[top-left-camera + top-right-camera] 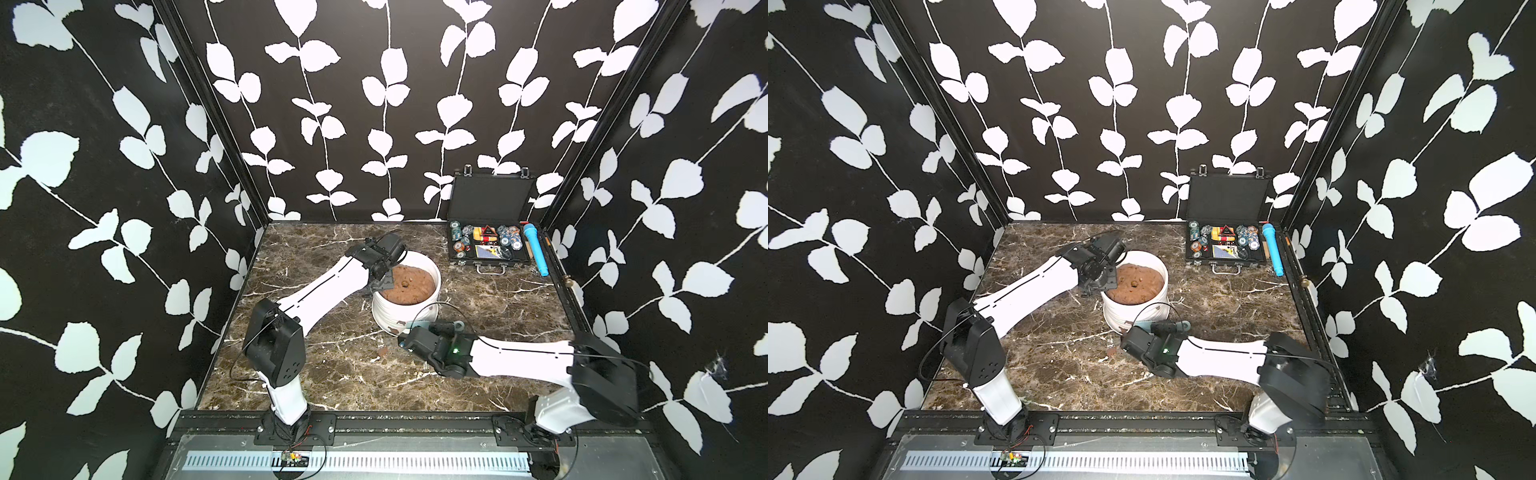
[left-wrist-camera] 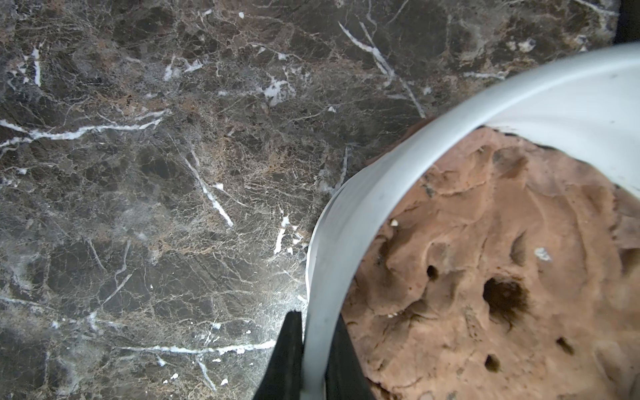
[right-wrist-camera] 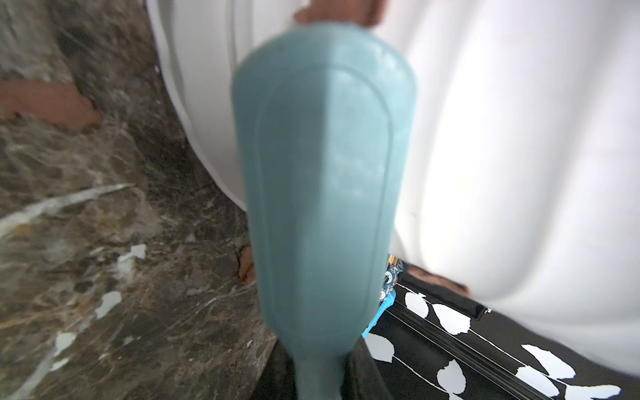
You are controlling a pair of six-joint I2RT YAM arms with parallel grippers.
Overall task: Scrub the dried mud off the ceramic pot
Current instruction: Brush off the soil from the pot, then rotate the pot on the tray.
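The marble table (image 1: 332,374) bears the ceramic pot (image 1: 384,313), which is filled with a soil mound (image 1: 409,284). Well behind the pot stands an open black case (image 1: 490,195) of chips, and beside the case lies a blue microphone (image 1: 536,249). The left gripper (image 2: 313,332) pinches the pot's rim. The right gripper (image 3: 318,377) clamps a teal brush (image 3: 322,173) against the pot's near wall, hiding part of it. Dried mud (image 3: 341,15) blotches that wall.

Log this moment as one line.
left pincer: clamped on ceramic pot rim | right pincer: holding teal brush at pot wall | dried mud: blotches on wall
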